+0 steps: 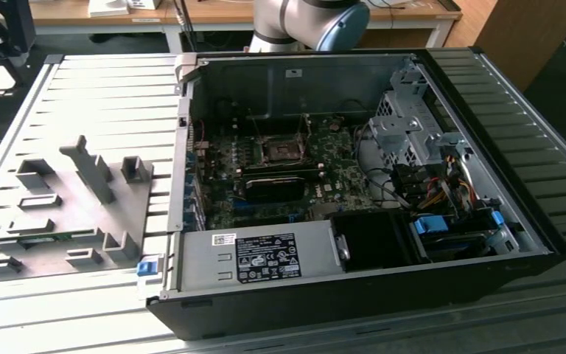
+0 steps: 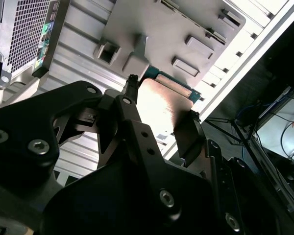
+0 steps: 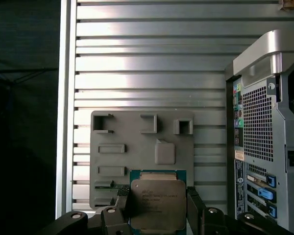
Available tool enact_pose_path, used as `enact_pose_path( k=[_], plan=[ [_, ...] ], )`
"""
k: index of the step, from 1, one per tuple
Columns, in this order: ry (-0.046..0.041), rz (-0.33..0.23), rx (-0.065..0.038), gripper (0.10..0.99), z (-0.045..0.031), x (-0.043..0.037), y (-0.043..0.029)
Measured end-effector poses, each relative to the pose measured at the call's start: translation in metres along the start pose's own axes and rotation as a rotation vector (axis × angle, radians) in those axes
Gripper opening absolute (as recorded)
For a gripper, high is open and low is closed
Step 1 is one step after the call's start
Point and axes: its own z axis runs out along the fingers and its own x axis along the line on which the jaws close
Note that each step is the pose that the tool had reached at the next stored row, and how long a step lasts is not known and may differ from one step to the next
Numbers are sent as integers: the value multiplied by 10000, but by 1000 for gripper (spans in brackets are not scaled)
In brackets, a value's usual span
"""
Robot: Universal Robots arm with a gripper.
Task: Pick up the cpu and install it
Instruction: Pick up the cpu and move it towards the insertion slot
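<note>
Gripper: in the first wrist view the gripper (image 3: 158, 197) is closed on the cpu (image 3: 157, 208), with one black finger (image 3: 193, 205) pressed to each of two opposite edges.
Second wrist view: the gripper (image 2: 161, 97) has the same hold, and the cpu (image 2: 157, 110) sits between the two fingertips with its shiny top catching the light.
Cpu: a flat square chip with a silver-grey metal top and a green rim. It is carried in the gripper and is not in the computer.
Below the cpu: the grey fixture plate (image 3: 142, 147) with its raised blocks and slots. In the first wrist view the cpu overlaps the edge of the plate nearest the gripper.
Table: slatted aluminium (image 3: 147, 58) carries the fixture plate and the case side by side.
Computer case: an open black tower (image 1: 362, 295) lies on its side on the exterior view's right, beside the fixture plate.
Motherboard: a green board (image 1: 263, 203) lies flat inside the case.
Socket: a dark square in a metal frame (image 1: 283, 152) near the middle of the board.
Power supply: a grey box (image 1: 253, 258) sits along the case's near wall.
Arm: a grey and blue joint (image 1: 308, 22) shows behind the case.
</note>
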Motion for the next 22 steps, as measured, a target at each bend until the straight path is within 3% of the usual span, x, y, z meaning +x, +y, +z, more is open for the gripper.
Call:
enact_pose_path(
  k=[22],
  plan=[
    [18, 1, 0, 545, -6, -342, 19]
  ],
)
